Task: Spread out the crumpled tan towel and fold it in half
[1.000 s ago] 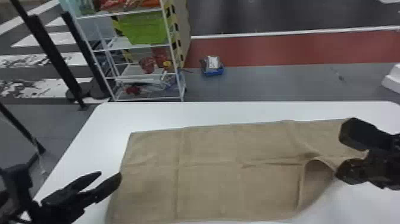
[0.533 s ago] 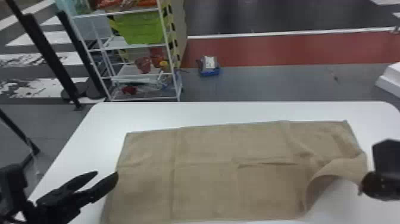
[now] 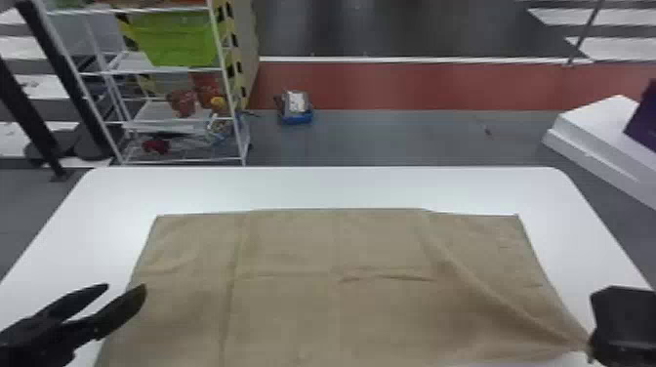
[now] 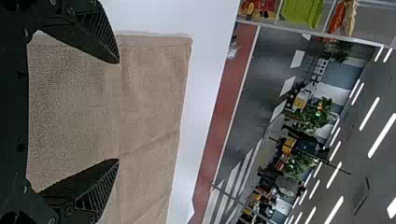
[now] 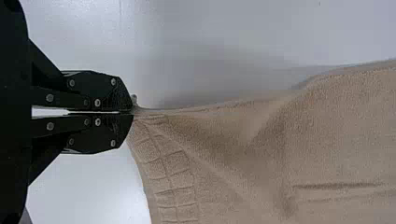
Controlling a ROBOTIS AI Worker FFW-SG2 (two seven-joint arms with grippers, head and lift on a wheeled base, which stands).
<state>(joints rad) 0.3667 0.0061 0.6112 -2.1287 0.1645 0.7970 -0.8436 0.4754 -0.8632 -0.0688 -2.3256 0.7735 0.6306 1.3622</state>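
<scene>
The tan towel (image 3: 288,302) lies spread over the white table, with creases across it and a diagonal ridge running to its near right corner. My right gripper (image 3: 589,349) is at that corner; in the right wrist view my right gripper (image 5: 133,113) is shut on the towel's corner, and the cloth (image 5: 261,149) is drawn taut from the tips. My left gripper (image 3: 128,288) is over the towel's left edge, its fingers apart. In the left wrist view my left gripper (image 4: 119,111) stands open above the towel (image 4: 149,102), with nothing held between the fingers.
The white table (image 3: 317,188) shows bare beyond the towel and along both sides. On the floor behind stand a wire shelf (image 3: 229,92) with a green bin (image 3: 175,39), a small blue box (image 3: 296,110), and a white block (image 3: 595,127) at the right.
My right gripper has moved toward the near right, pulling the towel's corner outward. The curled-up fold there has flattened into a taut ridge. The head view has shifted; my left gripper stays open.
</scene>
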